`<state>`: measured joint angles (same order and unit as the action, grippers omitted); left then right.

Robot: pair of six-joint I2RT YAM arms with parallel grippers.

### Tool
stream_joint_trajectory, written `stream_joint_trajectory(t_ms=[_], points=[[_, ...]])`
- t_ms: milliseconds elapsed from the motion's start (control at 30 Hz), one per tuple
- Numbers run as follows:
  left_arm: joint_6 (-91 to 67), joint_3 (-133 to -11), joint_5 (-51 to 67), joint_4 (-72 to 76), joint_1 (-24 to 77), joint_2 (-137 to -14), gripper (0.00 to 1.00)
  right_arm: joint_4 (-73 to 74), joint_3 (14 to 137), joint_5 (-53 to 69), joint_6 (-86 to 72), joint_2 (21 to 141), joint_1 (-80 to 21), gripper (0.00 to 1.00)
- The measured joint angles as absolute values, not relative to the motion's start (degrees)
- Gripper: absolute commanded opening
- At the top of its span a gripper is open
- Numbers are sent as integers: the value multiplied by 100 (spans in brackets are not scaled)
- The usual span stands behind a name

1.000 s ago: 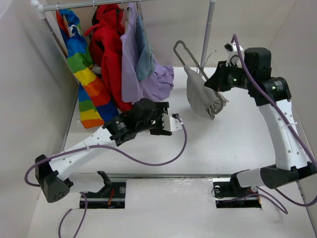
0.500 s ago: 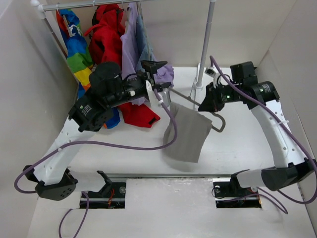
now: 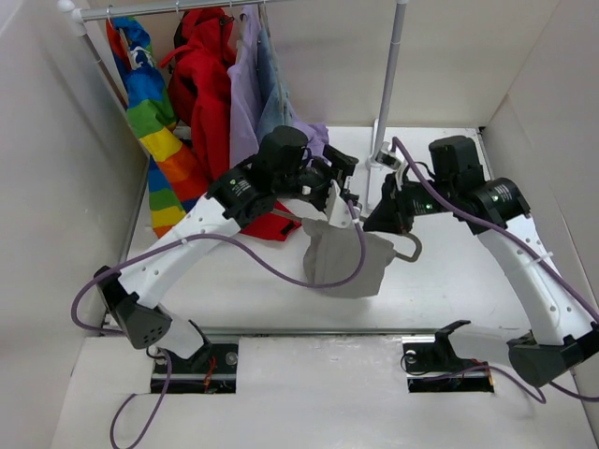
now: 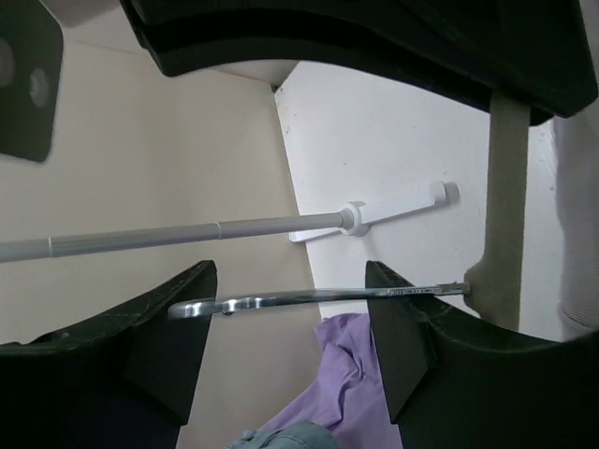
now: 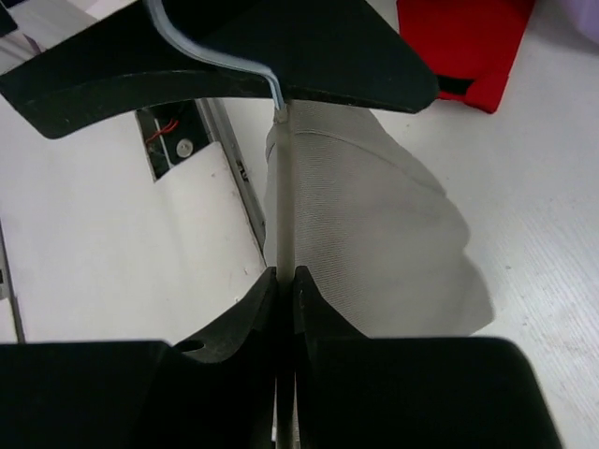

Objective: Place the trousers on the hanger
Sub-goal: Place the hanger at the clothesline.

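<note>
right gripper (image 3: 379,217) is pinched shut on a thin rod of the hanger (image 3: 410,249); in its wrist view the two fingers (image 5: 239,323) meet with no gap, right at the edge of the trousers (image 5: 365,215). left gripper (image 3: 339,192) stands with its jaws apart, and in its wrist view the hanger's bright rod (image 4: 318,298) runs across the gap from one fingertip to the other; whether the pads touch it i cannot tell.

white table (image 3: 449,281) carries it all. along its far edge stands a clothes rack (image 3: 388,65) with a rainbow-striped garment (image 3: 154,122), a red coat (image 3: 211,84), a lilac garment (image 3: 245,103) and a small blue-grey one (image 3: 274,103) hanging from the rail.

left arm (image 3: 187,243) climbs from the near left corner slantwise to the middle of the table, its wrist turned to the right, just in front of the lilac garment. right arm (image 3: 524,262) rises from the near right corner toward the far edge, bends at the elbow and reaches left and down, with a green light showing on it.

trousers (image 3: 342,262) hang draped over the hanger at the middle of the table, between the two grippers and a little nearer the near edge, folded into a taupe sheet. the hanger's curved end shows just right of the cloth, below the right gripper.
</note>
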<state>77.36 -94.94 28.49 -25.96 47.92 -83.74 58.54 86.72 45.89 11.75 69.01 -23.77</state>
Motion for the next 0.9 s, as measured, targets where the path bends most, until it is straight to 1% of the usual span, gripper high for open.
stream_joint_trajectory(t_ms=[133,200,233,333,367,400,433,500,633,733,900], points=[[7699,-9494,2936,-2521,4790,-8388,61,5776,8468,4609,1114,6895,-2519,0],[7653,-9494,2967,-2451,4788,-8357,55,5758,8403,4615,1083,6890,-2561,0],[7618,-9494,2998,-2403,4788,-8340,46,5723,8359,4622,1063,6886,-2571,0],[7507,-9483,3140,-2274,4799,-8248,30,5605,8256,4624,1026,6869,-2635,0],[7472,-9474,3179,-2276,4801,-8200,15,5583,8246,4630,1024,6869,-2637,0],[7402,-9463,3232,-2309,4801,-8152,3,5531,8241,4635,1020,6860,-2639,0],[7369,-9443,3291,-2366,4803,-8099,0,5441,8241,4628,1009,6849,-2639,0],[7277,-9441,3365,-2370,4821,-7992,0,5393,8235,4584,991,6836,-2637,0],[7159,-9437,3148,-2460,4827,-7854,0,5205,8226,4560,886,6820,-2635,0],[7000,-9408,2727,-2493,4862,-7839,0,5148,8193,4418,777,6820,-2602,0],[6510,-9402,1570,-2620,5009,-7907,0,5046,8156,4023,567,6820,-2421,0]])
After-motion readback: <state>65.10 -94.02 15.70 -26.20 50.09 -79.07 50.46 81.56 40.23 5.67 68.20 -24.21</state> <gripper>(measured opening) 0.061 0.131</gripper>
